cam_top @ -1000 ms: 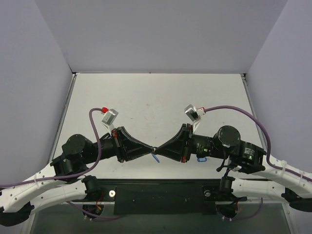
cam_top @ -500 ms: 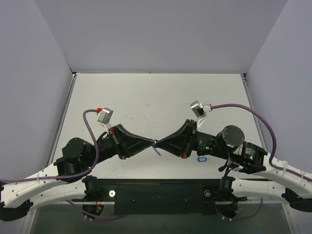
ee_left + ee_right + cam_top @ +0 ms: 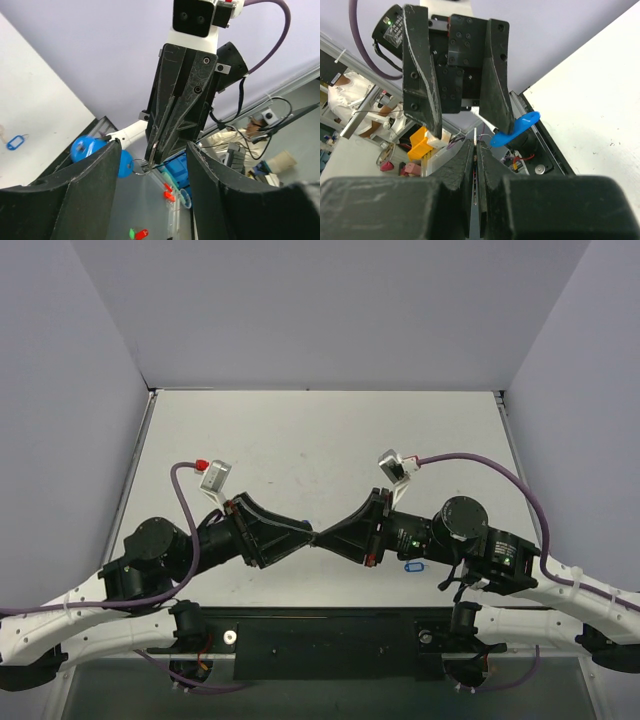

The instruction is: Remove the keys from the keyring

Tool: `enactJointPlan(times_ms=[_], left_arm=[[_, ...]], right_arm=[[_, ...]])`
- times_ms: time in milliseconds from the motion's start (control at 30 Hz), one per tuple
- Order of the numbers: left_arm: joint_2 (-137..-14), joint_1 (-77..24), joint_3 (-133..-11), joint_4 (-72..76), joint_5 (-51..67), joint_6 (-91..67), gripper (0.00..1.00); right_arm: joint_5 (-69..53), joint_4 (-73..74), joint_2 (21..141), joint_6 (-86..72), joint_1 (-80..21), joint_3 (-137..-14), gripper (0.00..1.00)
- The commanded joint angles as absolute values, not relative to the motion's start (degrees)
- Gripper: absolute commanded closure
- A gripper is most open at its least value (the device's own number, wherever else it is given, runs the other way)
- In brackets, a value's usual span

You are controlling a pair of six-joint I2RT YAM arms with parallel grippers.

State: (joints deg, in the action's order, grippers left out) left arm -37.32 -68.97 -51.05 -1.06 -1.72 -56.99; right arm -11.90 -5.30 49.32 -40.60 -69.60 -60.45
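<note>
My right gripper (image 3: 476,142) is shut on a thin metal key (image 3: 476,136), held edge-on with its tip poking out past the pads. In the left wrist view the key (image 3: 151,151) shows at the right gripper's tip, and the keyring (image 3: 140,168) hangs from it with its blue tag (image 3: 125,163). The tag (image 3: 515,129) also shows in the right wrist view. My left gripper (image 3: 155,145) is open, its fingers standing on either side of the key and ring without touching them. From above, the left gripper (image 3: 310,536) and right gripper (image 3: 323,537) meet tip to tip, hiding key and ring.
A second blue tag (image 3: 412,566) lies on the white table (image 3: 320,440) beside the right arm, and it shows as a small blue tag (image 3: 15,142) in the left wrist view. Grey walls enclose the table on three sides. A black rail (image 3: 330,635) runs along the near edge.
My left gripper has gone from shut to open. The blue tag that hung below the meeting fingertips now shows from above as a bit of blue just beyond them. Both arms shifted slightly.
</note>
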Motion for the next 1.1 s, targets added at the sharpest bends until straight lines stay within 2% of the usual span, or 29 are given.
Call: enactJointPlan(times_ms=[0, 167, 267, 433, 833, 1067], left_arm=[[-34.6, -69.3, -58.0, -11.4, -4.5, -51.3, 0.36], [-34.3, -69.3, -62.2, -20.6, -4.5, -47.4, 0.38], [-34.9, -69.3, -63.6, -22.4, -3.3, -45.7, 0.43], [-35.8, -69.3, -62.9, -21.2, 0.0, -44.7, 0.50], [-36.7, -69.3, -60.9, -18.8, 5.0, -44.0, 0.51], [-35.3, -69.3, -58.6, -16.5, 5.7, -44.3, 0.58]], right_arm=[[-14.0, -6.5, 48.9, -40.3, -70.1, -61.8, 1.00], [-16.1, -6.0, 49.4, -40.7, -70.0, -62.5, 1.00], [-17.7, -6.9, 49.9, -41.0, -70.1, -62.6, 1.00], [-18.5, -6.7, 50.4, -41.2, -70.2, -63.0, 1.00], [-18.3, -5.7, 51.1, -40.7, -70.4, -64.2, 1.00], [-17.5, -5.7, 50.9, -40.6, -70.4, -64.1, 1.00]])
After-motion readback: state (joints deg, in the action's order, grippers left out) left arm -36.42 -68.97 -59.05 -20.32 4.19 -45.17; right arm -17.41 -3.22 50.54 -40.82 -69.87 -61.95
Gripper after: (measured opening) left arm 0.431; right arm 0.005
